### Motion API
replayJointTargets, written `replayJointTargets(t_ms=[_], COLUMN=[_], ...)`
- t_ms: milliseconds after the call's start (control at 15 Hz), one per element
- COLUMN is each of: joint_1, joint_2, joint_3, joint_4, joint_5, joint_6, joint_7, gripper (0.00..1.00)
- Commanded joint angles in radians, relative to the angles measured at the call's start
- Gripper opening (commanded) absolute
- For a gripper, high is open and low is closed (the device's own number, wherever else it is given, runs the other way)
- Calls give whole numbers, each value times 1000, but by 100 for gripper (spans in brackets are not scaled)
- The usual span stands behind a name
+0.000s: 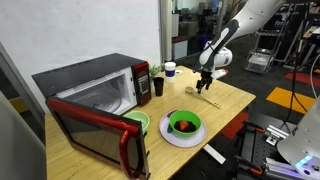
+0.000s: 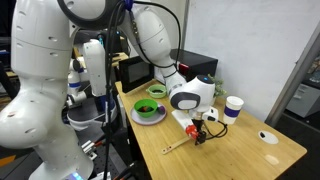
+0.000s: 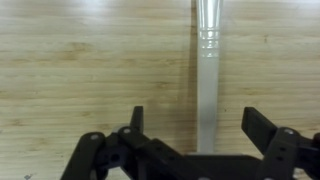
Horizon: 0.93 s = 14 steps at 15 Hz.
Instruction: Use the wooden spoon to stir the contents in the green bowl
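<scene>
In an exterior view, a light wooden table (image 1: 120,160) holds a microwave (image 1: 95,85) with its red door hanging open. The green bowl (image 1: 186,132) sits on a white plate (image 1: 170,139) near the table's front edge, with the contents (image 1: 184,124), red and dark bits, inside it. The gripper (image 1: 204,88) hangs low over the far end of the table, well apart from the bowl, with the wooden spoon (image 1: 208,100) lying flat on the tabletop just under it. In an exterior view from the opposite side, the gripper (image 2: 198,133) points down at the table, the wooden spoon (image 2: 178,146) lies beneath it, and the green bowl (image 2: 150,113) stands farther back toward the microwave (image 2: 135,70). In the wrist view, the gripper (image 3: 198,125) is spread wide and holds nothing. Its two dark fingers (image 3: 137,120) stand on either side of the wooden spoon (image 3: 208,80), whose pale handle runs straight up the picture across the wood grain.
</scene>
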State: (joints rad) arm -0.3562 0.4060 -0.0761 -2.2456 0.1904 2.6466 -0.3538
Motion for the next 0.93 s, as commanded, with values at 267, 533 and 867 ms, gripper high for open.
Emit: replayJointTargets(t_ms=[267,533,867], joint_1=[73,85,69], joint_2=[47,66,92], joint_3=[-18,-17,-16], joint_4=[20,19,15], joint_5=[-66,-71,-62], joint_6=[28,66,107], joint_7=[120,169,177], gripper=[100,100,100])
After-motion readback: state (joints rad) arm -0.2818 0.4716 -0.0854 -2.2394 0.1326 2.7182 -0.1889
